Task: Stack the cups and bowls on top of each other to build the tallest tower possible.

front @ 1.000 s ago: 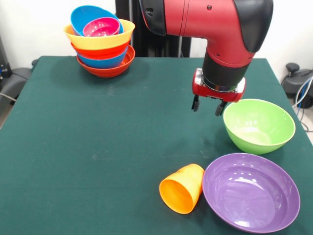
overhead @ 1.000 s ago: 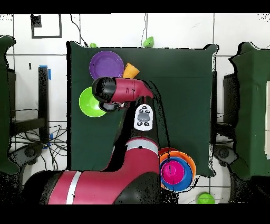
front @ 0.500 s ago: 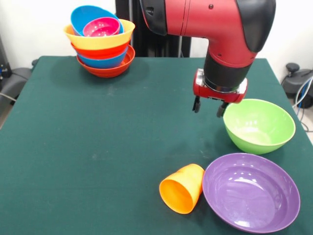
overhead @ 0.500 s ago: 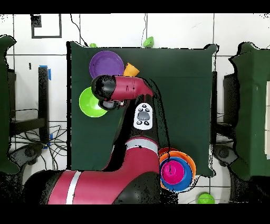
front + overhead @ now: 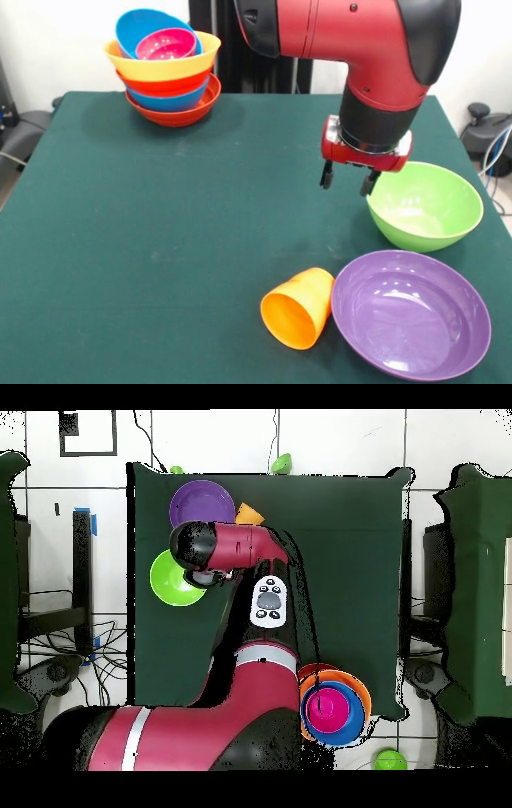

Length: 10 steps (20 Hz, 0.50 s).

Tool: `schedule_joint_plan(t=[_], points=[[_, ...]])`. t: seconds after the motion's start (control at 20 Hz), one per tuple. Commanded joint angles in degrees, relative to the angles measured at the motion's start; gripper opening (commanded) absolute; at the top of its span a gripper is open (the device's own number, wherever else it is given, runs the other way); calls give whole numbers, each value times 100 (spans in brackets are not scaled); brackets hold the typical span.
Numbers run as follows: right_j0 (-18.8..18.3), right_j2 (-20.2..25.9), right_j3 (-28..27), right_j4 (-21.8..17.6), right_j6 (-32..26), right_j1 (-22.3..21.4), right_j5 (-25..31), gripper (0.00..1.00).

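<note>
My gripper (image 5: 347, 180) hangs open and empty above the table, just left of the green bowl's (image 5: 424, 205) rim; the arm hides it in the overhead view. The orange cup (image 5: 298, 308) lies on its side at the front, mouth toward the camera, touching the purple bowl (image 5: 410, 312). The tower (image 5: 164, 68) stands at the far left: red-orange bowl at the base, blue, red-orange and wide yellow above, then a blue bowl (image 5: 146, 24) and a small magenta bowl (image 5: 166, 44) inside. In the overhead view the tower (image 5: 335, 706) is at the lower right, the green bowl (image 5: 168, 580) and purple bowl (image 5: 196, 503) at the left.
The green cloth table (image 5: 160, 232) has its right edge close to the green and purple bowls. Small green objects (image 5: 282, 462) lie on the floor beyond the table in the overhead view, another (image 5: 389, 759) near the tower.
My gripper has moved slightly right, closer to the green bowl's rim. The bowls, cup and tower have not moved.
</note>
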Motion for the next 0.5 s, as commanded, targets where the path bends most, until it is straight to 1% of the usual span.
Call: schedule_joint_plan(t=[0.05, 0.3, 0.5], points=[[173, 312, -203, 170, 979, 428, 376, 100], [239, 298, -313, 227, 1047, 468, 494, 100], [277, 300, -481, 280, 1080, 612, 527, 100]])
